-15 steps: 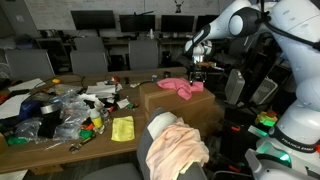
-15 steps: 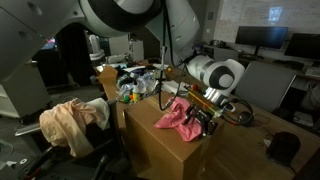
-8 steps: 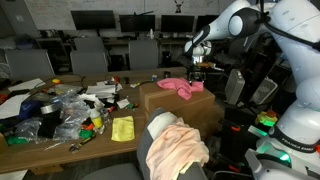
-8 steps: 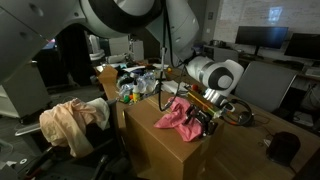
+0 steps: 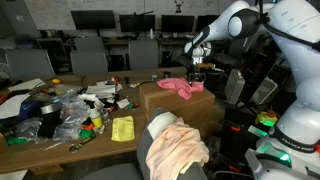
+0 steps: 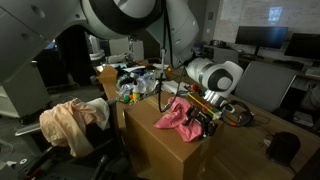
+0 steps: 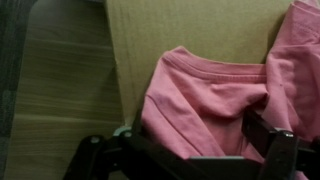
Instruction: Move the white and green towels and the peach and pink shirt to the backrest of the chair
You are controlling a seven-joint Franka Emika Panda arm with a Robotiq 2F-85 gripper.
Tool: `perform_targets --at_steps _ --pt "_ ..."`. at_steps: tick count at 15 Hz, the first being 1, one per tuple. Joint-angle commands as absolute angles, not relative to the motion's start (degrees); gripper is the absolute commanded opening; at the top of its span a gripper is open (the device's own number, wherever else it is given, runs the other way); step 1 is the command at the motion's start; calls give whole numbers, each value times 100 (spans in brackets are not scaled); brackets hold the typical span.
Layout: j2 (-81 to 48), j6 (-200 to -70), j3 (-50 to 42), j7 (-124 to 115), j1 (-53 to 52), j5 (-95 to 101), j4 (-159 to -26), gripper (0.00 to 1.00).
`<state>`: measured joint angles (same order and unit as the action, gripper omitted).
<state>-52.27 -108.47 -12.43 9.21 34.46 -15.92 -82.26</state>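
Pink shirt (image 5: 181, 88) lies crumpled on the top face of a cardboard box (image 5: 160, 108). In the wrist view the shirt (image 7: 220, 100) covers the right part of the box top (image 7: 170, 30). A strip of bare cardboard stays free on the left, up to a straight box edge with a wood-grain surface beyond it. In an exterior view the shirt (image 6: 178, 112) sits near the box's far edge, and the near half of the box top (image 6: 150, 145) is bare.

The box stands on the desk (image 5: 100, 150), which carries dense clutter and a small yellow cloth (image 5: 122, 128) near its front edge.

The jaws stand spread wide, directly over the pink shirt and low against it. In the wrist view one dark finger (image 7: 268, 140) stands over the fabric and the opposite one at its left border, with a fold of cloth between them. Nothing is clamped or lifted. Contact between pads and cloth cannot be determined.

The peach shirt (image 5: 180, 150) hangs draped over the backrest of the chair (image 5: 146, 152), with a cream-white towel (image 5: 160, 124) bunched at the top beside it. Both are well apart from the jaws.
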Motion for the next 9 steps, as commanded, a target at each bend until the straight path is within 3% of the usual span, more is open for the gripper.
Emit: perform_targets --at_steps 1,9 --pt "-5275 -10996 -1203 846 3474 -1497 -8193 67" --pt "-5193 -11023 -1205 851 3449 -1424 -8272 6"
